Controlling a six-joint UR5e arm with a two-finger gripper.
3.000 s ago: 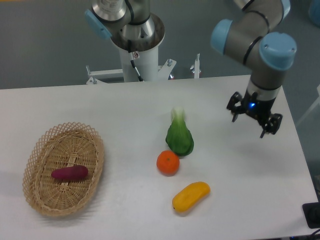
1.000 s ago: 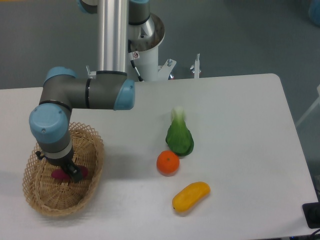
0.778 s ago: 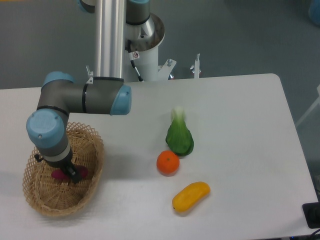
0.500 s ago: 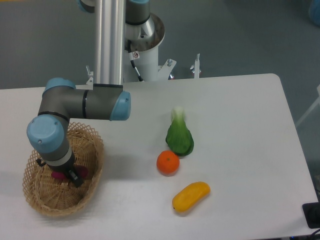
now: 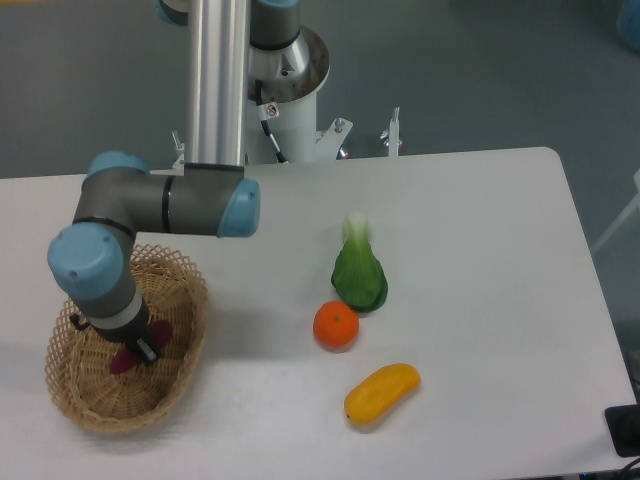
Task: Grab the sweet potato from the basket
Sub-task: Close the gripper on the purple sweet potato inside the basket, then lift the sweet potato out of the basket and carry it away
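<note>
The light tan wicker basket (image 5: 96, 414) sits at the table's front left. The purple sweet potato (image 5: 122, 362) lies inside it, mostly hidden by my gripper; its two ends poke out lower left and upper right of the fingers, so it sits tilted. My gripper (image 5: 140, 349) points down into the basket and is shut on the middle of the sweet potato. The arm's grey and blue wrist (image 5: 95, 275) hangs over the basket's back half.
A green leafy vegetable (image 5: 360, 275), an orange (image 5: 336, 326) and a yellow oblong fruit (image 5: 382, 392) lie at mid-table. The robot's base column (image 5: 285, 90) stands behind the table's far edge. A dark object (image 5: 625, 430) sits off the right front corner.
The arm swung from the right side of the table to the basket and came down on the sweet potato. In the last half second the sweet potato turned from lying level to slanted between the fingers.
</note>
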